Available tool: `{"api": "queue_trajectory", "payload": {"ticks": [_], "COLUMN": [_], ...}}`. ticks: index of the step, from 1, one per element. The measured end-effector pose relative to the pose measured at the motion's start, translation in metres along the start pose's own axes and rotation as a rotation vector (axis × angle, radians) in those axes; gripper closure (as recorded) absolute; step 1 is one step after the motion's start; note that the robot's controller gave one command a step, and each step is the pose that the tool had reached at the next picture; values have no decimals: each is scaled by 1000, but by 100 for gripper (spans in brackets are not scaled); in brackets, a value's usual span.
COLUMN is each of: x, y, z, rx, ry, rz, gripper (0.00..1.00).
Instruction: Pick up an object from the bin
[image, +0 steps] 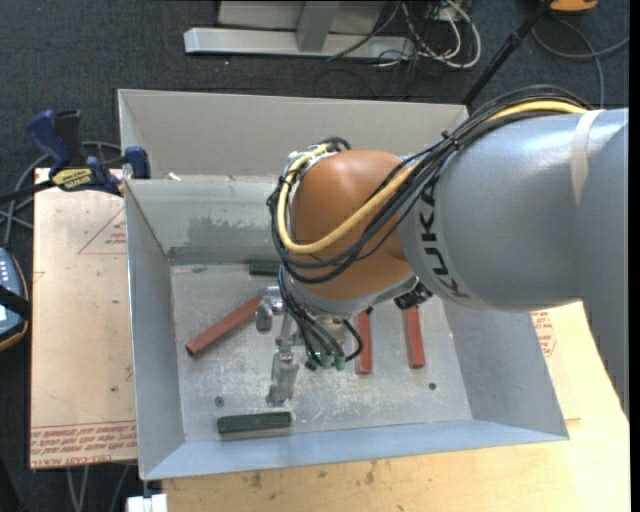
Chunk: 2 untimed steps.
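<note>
My gripper (281, 386) reaches down under the orange wrist cover to the bin floor, a little left of centre. A dark green flat bar (255, 424) lies just below its tip, along the front wall. A red-brown bar (222, 328) lies on a slant to its upper left, apart from it. Two more red-brown bars stand to its right, one (364, 346) partly under the wrist and one (413, 337) further right.
Another dark green bar (263, 267) lies by the back wall, partly hidden by the arm. The arm and its cover hide the bin's middle and right rear. Bare floor shows at the front right and far left.
</note>
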<state>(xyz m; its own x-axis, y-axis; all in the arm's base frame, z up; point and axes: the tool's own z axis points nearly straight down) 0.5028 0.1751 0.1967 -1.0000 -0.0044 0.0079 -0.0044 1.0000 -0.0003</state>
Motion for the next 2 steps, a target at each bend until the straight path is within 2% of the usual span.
{"api": "queue_trajectory", "payload": {"ticks": [1, 2], "x": [9, 9], "y": [-12, -11], "z": [124, 122], "rx": [-1, -1], "ry": [-9, -8], "rz": [-135, -135], "gripper": [0, 100]}}
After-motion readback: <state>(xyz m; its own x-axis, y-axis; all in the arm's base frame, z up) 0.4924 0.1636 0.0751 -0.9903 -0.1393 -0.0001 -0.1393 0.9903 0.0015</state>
